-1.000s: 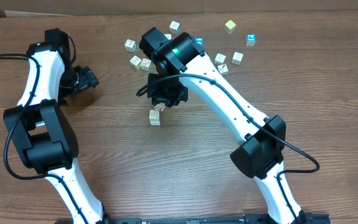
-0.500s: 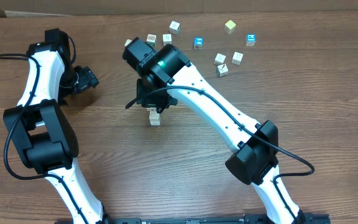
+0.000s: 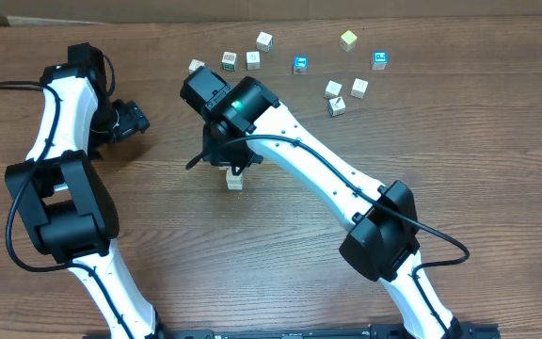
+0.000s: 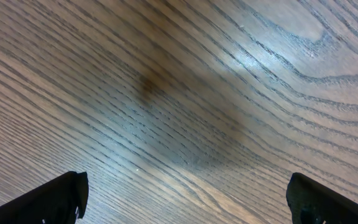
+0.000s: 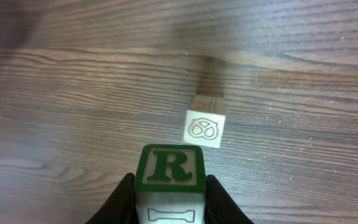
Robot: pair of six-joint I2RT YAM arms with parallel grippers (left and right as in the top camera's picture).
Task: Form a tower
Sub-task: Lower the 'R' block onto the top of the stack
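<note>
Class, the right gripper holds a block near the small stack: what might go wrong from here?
The R cube in the right gripper is not lined up over the tower; released now, it may miss. The tower is one cube wide, so a nudge may topple it.

We read this as robotics lab bench. We see left arm (image 3: 59, 118) and right arm (image 3: 318, 179), white-and-black, rising from near edge of wood-grain table (image 3: 177, 254); black cable (image 3: 463, 247) looping loose; printed wooden cubes (image 3: 333, 89) scattered like test props.
</note>
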